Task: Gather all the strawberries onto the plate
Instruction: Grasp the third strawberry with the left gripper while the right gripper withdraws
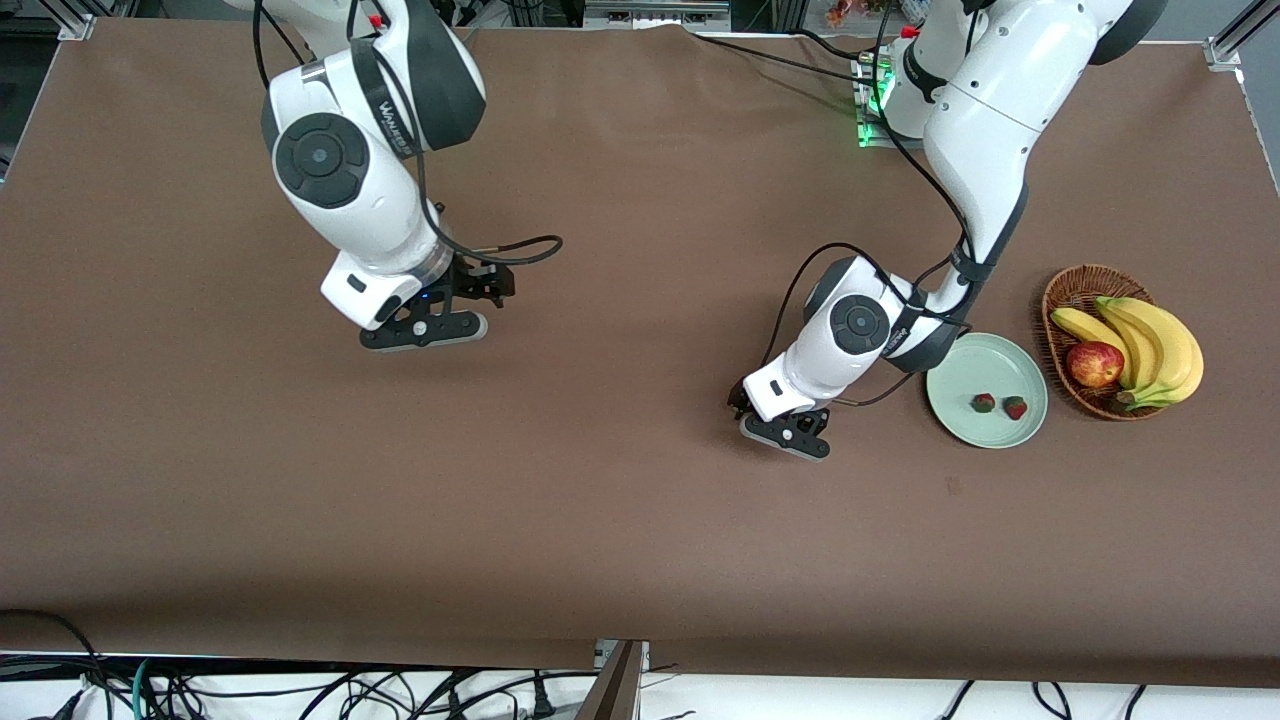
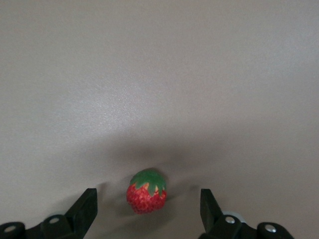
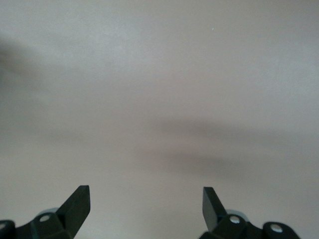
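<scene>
Strawberries are the job, and the third one is the step in hand; two already lie in the plate, and the last strawberry sits on the brown table between the spread fingers of the left gripper, which is down low over it, jaws wide, holding nothing. Next, I'd judge, the jaws must close gently on so small and round a berry, lift, and carry it to the plate just beside the arm. The right gripper waits over bare table, open and empty. The wicker basket beside the plate holds bananas and an apple; the plate holds two strawberries.
</scene>
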`<state>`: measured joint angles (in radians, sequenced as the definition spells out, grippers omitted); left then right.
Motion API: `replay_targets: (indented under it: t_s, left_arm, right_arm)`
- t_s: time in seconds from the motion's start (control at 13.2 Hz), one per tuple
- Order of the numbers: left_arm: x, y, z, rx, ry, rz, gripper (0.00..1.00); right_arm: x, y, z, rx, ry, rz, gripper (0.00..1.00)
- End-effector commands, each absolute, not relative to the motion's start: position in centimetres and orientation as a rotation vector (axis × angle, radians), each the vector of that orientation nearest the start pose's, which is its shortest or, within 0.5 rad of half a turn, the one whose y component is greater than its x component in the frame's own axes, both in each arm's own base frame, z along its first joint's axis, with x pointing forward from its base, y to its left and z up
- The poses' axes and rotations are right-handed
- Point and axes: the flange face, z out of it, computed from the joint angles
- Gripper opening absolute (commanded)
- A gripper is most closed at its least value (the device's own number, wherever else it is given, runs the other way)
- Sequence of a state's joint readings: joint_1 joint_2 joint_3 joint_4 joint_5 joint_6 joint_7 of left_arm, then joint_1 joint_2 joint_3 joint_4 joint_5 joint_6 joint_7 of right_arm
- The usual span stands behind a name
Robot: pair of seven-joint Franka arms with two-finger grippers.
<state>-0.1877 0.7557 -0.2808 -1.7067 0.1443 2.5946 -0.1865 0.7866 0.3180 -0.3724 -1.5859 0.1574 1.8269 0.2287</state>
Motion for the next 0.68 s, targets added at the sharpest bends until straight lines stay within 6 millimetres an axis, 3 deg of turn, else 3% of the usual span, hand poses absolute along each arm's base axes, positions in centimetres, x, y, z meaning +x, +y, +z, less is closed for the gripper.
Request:
replay_targets:
  t_s: [0.0,0.08,0.15,0.3,0.61]
  left_arm:
    - [62.6,-29.8,18.1,-3.221,0.514,-0.235,0.82]
    - [62.6,-29.8,18.0,-3.222,0.511,-0.233,0.73]
    - [62.6,-29.7,17.9,-3.220,0.511,-0.231,0.56]
    - [62.7,-29.5,17.8,-3.219,0.506,-0.231,0.38]
    - [62.9,-29.3,17.9,-3.217,0.498,-0.243,0.10]
  right_arm:
    - [58.4,26.2,46.2,-3.107,-0.313,0.082,0.99]
    - [58.9,24.9,46.2,-3.105,-0.362,0.080,0.99]
    - [59.6,23.2,46.1,-3.103,-0.405,0.081,0.99]
    - [60.6,20.6,46.0,-3.093,-0.421,0.082,0.99]
    - [60.8,19.7,45.6,-3.104,-0.405,0.092,0.99]
